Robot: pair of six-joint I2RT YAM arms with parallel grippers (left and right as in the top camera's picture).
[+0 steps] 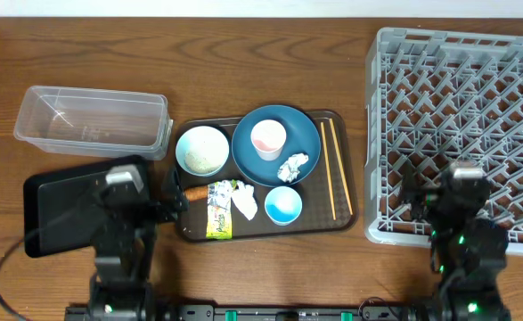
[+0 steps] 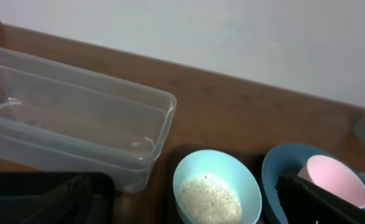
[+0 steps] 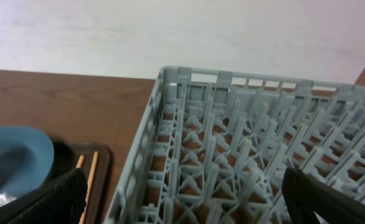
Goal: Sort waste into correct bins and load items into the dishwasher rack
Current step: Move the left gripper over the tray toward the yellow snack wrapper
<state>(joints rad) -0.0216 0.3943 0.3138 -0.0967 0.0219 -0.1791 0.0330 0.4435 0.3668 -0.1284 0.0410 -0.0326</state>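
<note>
I'm looking down at a wooden surface [image 1: 243,53] with a brown serving tray [image 1: 261,228] in the middle, and nearly everything sits on it. A dark-blue plate [image 1: 304,134] lies at the back of that tray. A white cup [image 1: 268,138], pink inside, stands on the plate, and a crumpled napkin [image 1: 293,166] rests on its near side. Just left of the plate is a pale bowl [image 1: 201,150]; the left wrist camera shows rice grains [image 2: 208,200] across its bottom.

Along the front sit a small light-blue bowl [image 1: 283,206], a second napkin [image 1: 244,204] and a yellow-green wrapper [image 1: 218,214], whose print is too small to read. A small carrot [image 1: 194,193] lies by the tray's left edge. Two chopsticks [image 1: 330,169] lie side by side at the right, beside the plate.

A clear plastic tub [image 1: 92,120] stands off the tray's back left, and a black tray [image 1: 56,205] lies in front of it. The grey dishwasher rack [image 1: 461,98] sits just right of the serving tray.

The left fingers [image 2: 58,202] are spread wide with nothing between them, facing the pale bowl and tub; that arm hangs over the black tray's right end. The right fingers [image 3: 48,202] are spread just as wide and hold nothing, above the rack's near side.
</note>
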